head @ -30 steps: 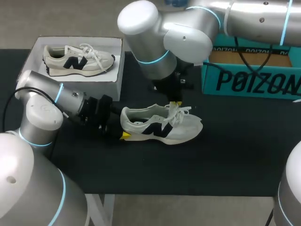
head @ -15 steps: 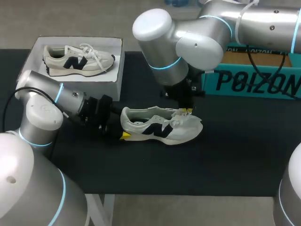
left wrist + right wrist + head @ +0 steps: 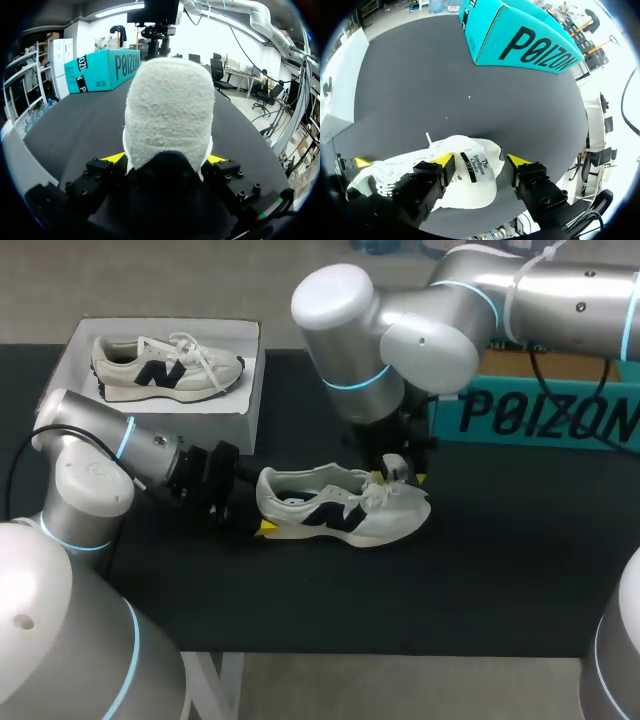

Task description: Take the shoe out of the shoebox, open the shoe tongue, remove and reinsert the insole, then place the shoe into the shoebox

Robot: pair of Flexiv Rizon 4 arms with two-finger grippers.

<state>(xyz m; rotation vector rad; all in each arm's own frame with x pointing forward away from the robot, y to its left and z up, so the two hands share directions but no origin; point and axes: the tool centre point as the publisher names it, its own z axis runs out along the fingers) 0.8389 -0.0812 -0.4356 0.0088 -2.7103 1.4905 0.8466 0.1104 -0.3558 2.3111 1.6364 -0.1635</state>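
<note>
A white sneaker (image 3: 345, 508) with a dark logo lies on its sole on the black table, toe to the right. My left gripper (image 3: 257, 506) is at its heel. In the left wrist view the fuzzy heel (image 3: 167, 110) fills the gap of the left gripper (image 3: 165, 159) and both yellow tips press against it. My right gripper (image 3: 397, 476) hangs over the laces and tongue. In the right wrist view the right gripper (image 3: 481, 161) stands open, with the labelled tongue (image 3: 472, 167) under the gap between its tips.
A white open box (image 3: 250, 380) at the back left holds a second matching sneaker (image 3: 165, 365). A teal shoebox (image 3: 540, 415) stands open at the back right, close behind my right arm.
My right arm has shifted right along the shoe, from the tongue and laces toward the toe, and its fingers have gone from shut to open. The left arm and the shoe have stayed put.
</note>
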